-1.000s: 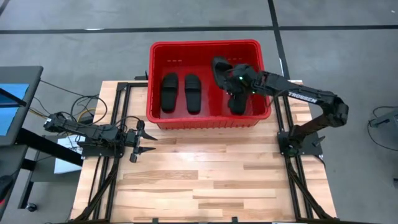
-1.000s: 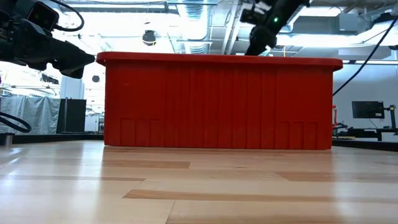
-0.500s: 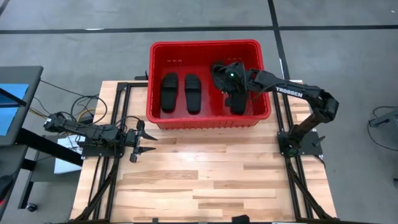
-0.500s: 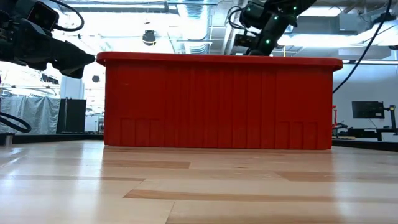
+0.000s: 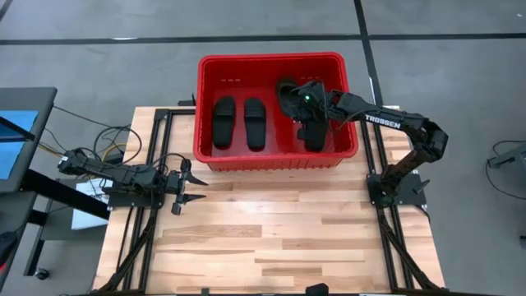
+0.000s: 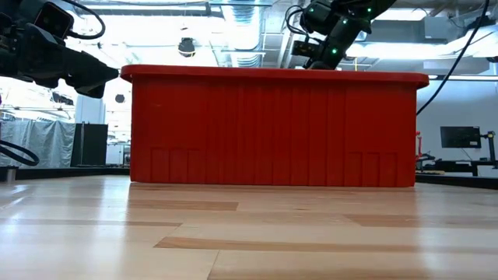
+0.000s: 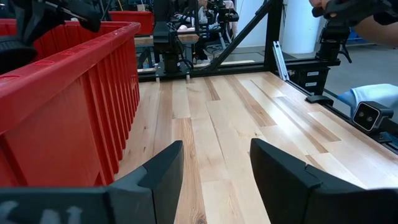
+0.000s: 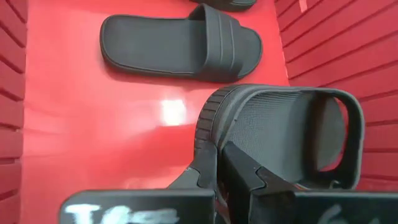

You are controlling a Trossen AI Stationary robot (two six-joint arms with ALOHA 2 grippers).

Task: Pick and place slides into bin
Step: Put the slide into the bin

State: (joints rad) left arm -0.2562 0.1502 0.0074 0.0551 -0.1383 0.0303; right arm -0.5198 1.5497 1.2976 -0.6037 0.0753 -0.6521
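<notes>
The slides are plain black slip-ons, each with a wide ribbed strap and a textured footbed. Two of them [image 5: 224, 122] [image 5: 256, 123] lie flat, side by side, in the left half of the red bin [image 5: 271, 159] (a slotted crate standing at the far edge of the wooden table [image 5: 271, 238]). A third slide [image 5: 316, 138] rests on the bin floor at the right end. The right gripper [image 8: 219, 163], inside the bin, is clamped on the rim of a fourth slide [image 8: 280, 134], held tilted on its edge above the red floor. The left gripper [image 7: 214, 163] waits over the table beside the bin's front left corner, fingers spread apart.
</notes>
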